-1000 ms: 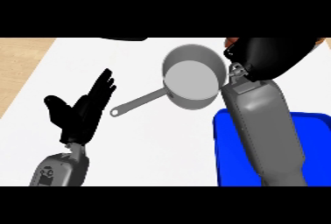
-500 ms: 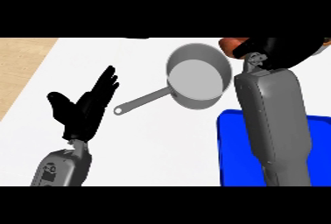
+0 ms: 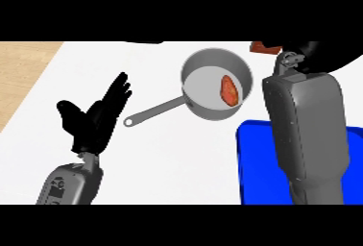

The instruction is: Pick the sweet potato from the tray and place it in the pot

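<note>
Orange-red sweet potato [image 3: 229, 90] against the grey pot [image 3: 212, 96]; bright blue tray [image 3: 257, 163] beside it, white tabletop [image 3: 177, 163], and both black hands [image 3: 96, 117] on grey forearms.

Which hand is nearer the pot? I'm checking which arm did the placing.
The right hand, at the view's upper right beside the pot; the left hand rests open beyond the pot's handle.

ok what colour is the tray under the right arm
Bright blue tray, seen in the head view, partly covered by the grey forearm.
</note>
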Available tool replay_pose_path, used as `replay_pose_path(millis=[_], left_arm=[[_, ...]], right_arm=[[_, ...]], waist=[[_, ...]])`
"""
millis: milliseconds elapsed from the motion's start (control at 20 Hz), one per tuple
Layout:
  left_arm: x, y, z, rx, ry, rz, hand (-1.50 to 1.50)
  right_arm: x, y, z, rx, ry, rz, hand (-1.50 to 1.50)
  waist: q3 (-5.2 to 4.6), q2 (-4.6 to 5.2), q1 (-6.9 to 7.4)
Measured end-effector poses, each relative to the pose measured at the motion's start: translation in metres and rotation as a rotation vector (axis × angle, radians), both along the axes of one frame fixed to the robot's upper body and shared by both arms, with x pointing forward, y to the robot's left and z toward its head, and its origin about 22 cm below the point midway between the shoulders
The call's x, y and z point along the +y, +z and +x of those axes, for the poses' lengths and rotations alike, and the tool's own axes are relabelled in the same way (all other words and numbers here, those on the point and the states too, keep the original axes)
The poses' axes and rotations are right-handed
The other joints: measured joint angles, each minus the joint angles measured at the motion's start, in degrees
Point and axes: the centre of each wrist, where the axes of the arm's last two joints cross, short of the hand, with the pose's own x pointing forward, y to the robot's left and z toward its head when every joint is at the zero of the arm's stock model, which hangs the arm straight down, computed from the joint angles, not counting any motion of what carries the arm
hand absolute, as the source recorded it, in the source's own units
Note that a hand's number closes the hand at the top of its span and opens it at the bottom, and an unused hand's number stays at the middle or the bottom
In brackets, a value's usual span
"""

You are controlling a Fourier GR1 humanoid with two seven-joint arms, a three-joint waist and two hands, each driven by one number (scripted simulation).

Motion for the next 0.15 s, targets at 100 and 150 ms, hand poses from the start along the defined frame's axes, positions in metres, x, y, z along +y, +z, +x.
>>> replay_pose_path(millis=[100,150], left_arm=[[0.0005,-0.0029,-0.0003,0.009,0.009,-0.001,0.00],[0.0025,-0.0036,0.0001,0.011,0.012,0.001,0.00]], right_arm=[[0.0025,0.0056,-0.0050,-0.074,-0.021,-0.037,-1.50],[0.0034,0.0088,-0.0075,-0.110,-0.032,-0.053,-1.50]], waist=[[-0.04,-0.15,-0.54],[-0.06,-0.18,-0.73]])
